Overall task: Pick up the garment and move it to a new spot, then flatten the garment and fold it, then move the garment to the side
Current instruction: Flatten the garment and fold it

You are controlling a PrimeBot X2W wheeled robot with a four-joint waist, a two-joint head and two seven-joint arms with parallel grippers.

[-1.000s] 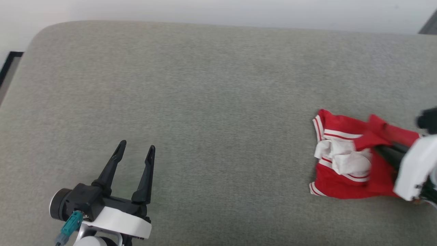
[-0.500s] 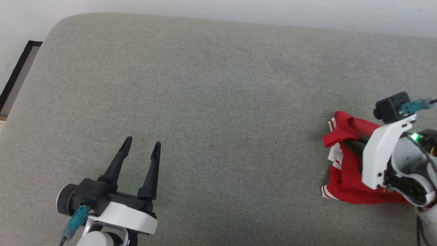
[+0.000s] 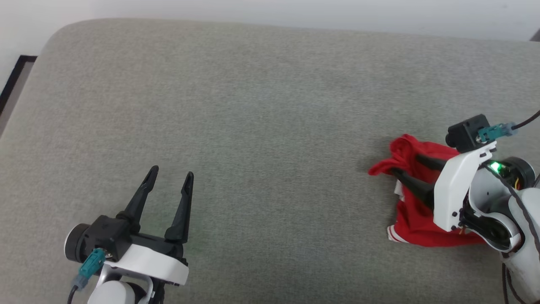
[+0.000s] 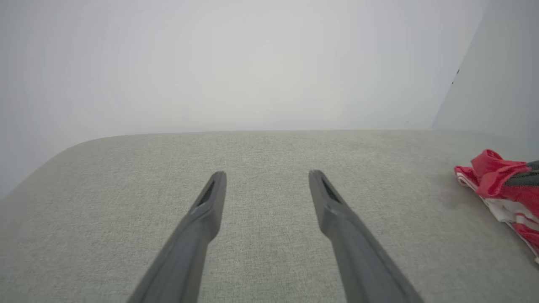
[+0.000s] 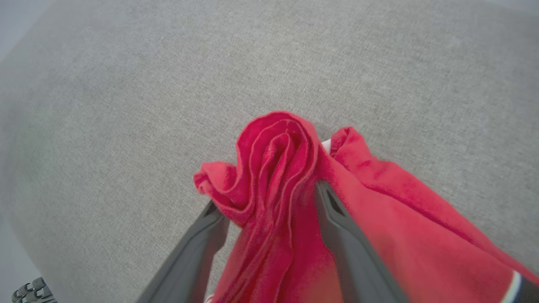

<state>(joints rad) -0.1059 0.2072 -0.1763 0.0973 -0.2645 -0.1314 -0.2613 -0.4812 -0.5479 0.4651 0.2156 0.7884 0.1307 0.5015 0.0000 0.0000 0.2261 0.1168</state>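
The garment (image 3: pixel 413 223) lies crumpled at the right of the grey cushion: red fabric with a white-and-red striped hem at its near edge. It also shows at the right edge of the left wrist view as the garment (image 4: pixel 492 172). My right gripper (image 3: pixel 405 164) stands open over its far left corner, fingers spread. A bunched, upright fold of the garment (image 5: pixel 273 168) rises loosely between those fingers in the right wrist view, where the right gripper (image 5: pixel 267 195) is seen from behind. My left gripper (image 3: pixel 172 171) hovers open and empty at the lower left, far from the cloth, also seen as the left gripper (image 4: pixel 266 174).
The grey upholstered cushion (image 3: pixel 270 105) stretches wide, with a rounded far left corner. A pale wall (image 3: pixel 270 8) runs behind it. A dark strip (image 3: pixel 12 80) borders the floor at the left edge.
My right gripper has gone from shut on the red cloth to open, after dragging a fold leftward. The left arm has stayed put. The camera has shifted a little.
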